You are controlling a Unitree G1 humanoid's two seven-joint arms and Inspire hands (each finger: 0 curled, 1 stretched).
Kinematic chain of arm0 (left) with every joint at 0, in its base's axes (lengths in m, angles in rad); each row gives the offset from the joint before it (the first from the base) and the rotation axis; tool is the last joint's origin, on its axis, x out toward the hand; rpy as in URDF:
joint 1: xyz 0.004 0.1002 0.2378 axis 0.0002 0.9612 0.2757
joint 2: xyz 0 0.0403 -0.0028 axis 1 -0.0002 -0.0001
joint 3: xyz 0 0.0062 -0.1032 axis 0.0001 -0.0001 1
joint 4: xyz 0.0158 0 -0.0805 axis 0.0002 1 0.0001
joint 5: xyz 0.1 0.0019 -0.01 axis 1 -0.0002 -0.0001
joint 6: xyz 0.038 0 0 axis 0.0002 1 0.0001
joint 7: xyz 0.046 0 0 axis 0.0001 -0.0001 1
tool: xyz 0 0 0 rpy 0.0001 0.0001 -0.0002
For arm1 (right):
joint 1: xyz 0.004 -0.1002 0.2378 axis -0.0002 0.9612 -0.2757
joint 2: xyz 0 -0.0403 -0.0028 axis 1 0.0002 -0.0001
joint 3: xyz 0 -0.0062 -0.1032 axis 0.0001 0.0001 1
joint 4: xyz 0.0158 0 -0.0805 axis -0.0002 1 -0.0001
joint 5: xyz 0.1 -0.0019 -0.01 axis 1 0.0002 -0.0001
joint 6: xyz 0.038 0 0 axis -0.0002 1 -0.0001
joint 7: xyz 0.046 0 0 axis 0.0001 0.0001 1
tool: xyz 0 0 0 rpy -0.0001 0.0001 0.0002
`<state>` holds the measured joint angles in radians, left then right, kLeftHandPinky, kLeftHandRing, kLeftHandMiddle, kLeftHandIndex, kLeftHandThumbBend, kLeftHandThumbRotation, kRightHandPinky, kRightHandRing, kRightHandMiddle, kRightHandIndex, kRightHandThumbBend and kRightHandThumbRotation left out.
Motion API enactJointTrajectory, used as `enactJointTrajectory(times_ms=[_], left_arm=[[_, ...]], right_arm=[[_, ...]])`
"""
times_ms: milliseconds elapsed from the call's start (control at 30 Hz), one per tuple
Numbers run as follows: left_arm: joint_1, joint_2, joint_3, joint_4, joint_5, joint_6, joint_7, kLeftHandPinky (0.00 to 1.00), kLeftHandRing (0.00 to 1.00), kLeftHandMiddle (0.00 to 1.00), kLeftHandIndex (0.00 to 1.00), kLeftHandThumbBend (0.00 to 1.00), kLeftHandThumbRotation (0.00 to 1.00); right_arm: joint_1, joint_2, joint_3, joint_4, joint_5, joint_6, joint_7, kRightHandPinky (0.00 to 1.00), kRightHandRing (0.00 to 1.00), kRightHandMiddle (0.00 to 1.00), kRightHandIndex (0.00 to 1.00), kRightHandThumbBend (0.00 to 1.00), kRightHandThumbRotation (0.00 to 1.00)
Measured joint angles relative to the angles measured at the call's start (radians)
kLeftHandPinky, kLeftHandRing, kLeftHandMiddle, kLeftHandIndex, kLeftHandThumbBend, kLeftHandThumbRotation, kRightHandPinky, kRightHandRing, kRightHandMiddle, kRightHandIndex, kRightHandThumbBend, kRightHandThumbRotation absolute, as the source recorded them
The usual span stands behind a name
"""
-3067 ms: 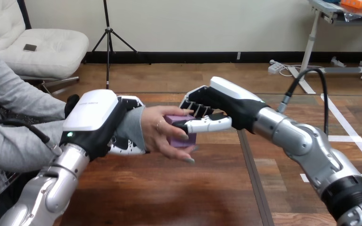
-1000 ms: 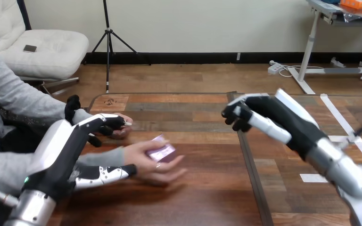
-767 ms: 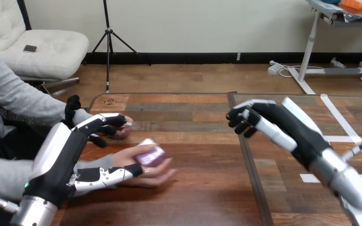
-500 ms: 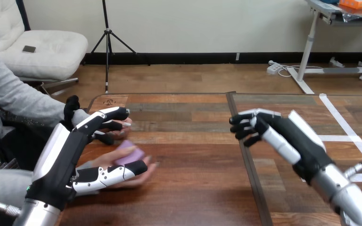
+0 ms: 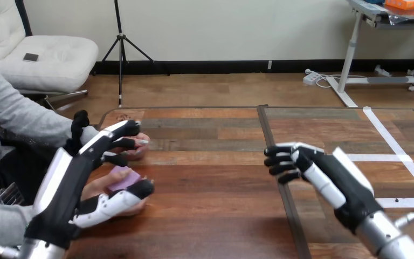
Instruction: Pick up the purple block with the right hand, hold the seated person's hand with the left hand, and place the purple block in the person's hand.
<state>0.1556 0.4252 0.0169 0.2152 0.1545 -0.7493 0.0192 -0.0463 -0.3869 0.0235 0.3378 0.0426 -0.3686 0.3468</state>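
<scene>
The purple block (image 5: 123,178) lies in the person's upturned hand (image 5: 98,184) near the table's left edge. My left hand (image 5: 64,186) stands around that hand with straight fingers above it and the thumb below; nothing is curled round it, so it is open. Further back, the person's other hand (image 5: 136,143) rests on the table behind my left fingertips. My right hand (image 5: 315,170) hovers over the right half of the table, well apart from the block, its fingers curled and holding nothing.
The wooden table (image 5: 205,178) has a seam (image 5: 279,183) running front to back just left of my right hand. White tape lines (image 5: 396,157) mark its right part.
The person's hand has drawn back left with the block in it. My right hand has let go of the block and pulled back towards me. My left hand has opened off the person's wrist.
</scene>
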Motion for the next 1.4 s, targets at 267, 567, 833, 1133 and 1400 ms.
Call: enactJointTrajectory(times_ms=[267, 567, 833, 1133, 1400], left_arm=[[0.036, -0.041, 0.004, 0.028, -0.031, -0.028, 0.001, 0.7, 0.82, 0.85, 0.83, 0.99, 0.93], [0.064, -0.128, 0.001, 0.103, -0.045, -0.111, 0.016, 0.71, 0.81, 0.82, 0.78, 0.84, 0.99], [0.075, -0.187, -0.016, 0.143, -0.047, -0.12, -0.002, 0.79, 0.86, 0.86, 0.82, 0.67, 1.0], [0.081, -0.22, -0.053, 0.152, -0.091, -0.088, -0.086, 0.94, 0.92, 0.89, 0.86, 0.51, 1.0], [0.082, -0.252, -0.063, 0.152, -0.145, -0.049, -0.134, 0.98, 0.92, 0.9, 0.88, 0.5, 1.0]], right_arm=[[0.07, 0.027, 0.0, -0.054, 0.001, 0.012, -0.008, 0.66, 0.71, 0.73, 0.74, 0.76, 1.0], [0.135, 0.068, 0.0, -0.106, 0.049, 0.038, -0.001, 0.68, 0.73, 0.75, 0.76, 0.72, 1.0], [0.17, 0.116, -0.003, -0.111, 0.1, 0.044, -0.001, 0.7, 0.74, 0.76, 0.76, 0.73, 1.0], [0.19, 0.161, -0.01, -0.11, 0.127, 0.045, -0.003, 0.76, 0.77, 0.79, 0.8, 0.74, 1.0], [0.191, 0.194, -0.032, -0.109, 0.176, 0.045, 0.007, 0.79, 0.8, 0.81, 0.82, 0.76, 1.0]])
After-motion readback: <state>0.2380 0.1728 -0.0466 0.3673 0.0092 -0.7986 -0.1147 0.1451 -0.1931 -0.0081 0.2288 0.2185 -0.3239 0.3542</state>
